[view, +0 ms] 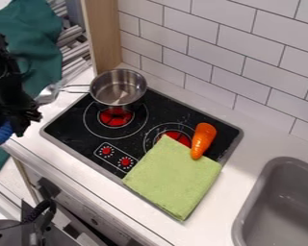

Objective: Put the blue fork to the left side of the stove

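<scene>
Currently, note fork (48,94) apparently pinched between gripper (32,115) fingers, left of stove (76,126). Treat long axis as slanted across fingers: silvery head toward stove's upper left corner, blue handle (2,133) pointing away from stove. To place, lower beside stove's left edge, then release.

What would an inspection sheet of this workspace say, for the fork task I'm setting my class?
Surface: white counter, with a black stove and a grey sink.
Job's things: blue fork off the stove's left side, apparently held, metal end up.
Clutter: metal pot on one burner; green cloth over part of the stove; orange carrot partly on the cloth.
Gripper: at the left edge, around the fork.
Cables: dark looped cord, lower left.
Surroundings: tiled wall, wooden post.
Spills: nothing seen.
</scene>
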`<action>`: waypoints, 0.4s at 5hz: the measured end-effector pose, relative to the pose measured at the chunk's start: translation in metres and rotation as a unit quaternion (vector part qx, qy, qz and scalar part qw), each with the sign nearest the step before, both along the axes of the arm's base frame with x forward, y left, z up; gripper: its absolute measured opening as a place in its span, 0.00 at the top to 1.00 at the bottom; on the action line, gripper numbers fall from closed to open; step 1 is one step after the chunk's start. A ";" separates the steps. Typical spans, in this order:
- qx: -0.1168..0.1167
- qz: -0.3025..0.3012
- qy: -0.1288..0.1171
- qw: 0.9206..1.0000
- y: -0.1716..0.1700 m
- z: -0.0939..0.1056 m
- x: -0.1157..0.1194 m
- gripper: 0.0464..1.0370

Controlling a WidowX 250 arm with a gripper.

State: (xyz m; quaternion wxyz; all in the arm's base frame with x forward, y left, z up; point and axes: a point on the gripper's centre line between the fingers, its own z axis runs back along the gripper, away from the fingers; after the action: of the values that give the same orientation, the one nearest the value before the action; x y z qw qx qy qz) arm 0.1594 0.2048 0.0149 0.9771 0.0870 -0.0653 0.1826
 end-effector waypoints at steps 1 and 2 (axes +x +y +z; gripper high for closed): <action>-0.004 -0.015 0.050 0.999 -0.002 -0.009 0.003 0.63; 0.001 -0.034 0.087 0.996 -0.005 -0.015 0.010 0.63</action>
State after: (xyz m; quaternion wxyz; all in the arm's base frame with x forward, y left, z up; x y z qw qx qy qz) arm 0.1692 0.1997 0.0001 0.9847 0.1010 0.0172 0.1409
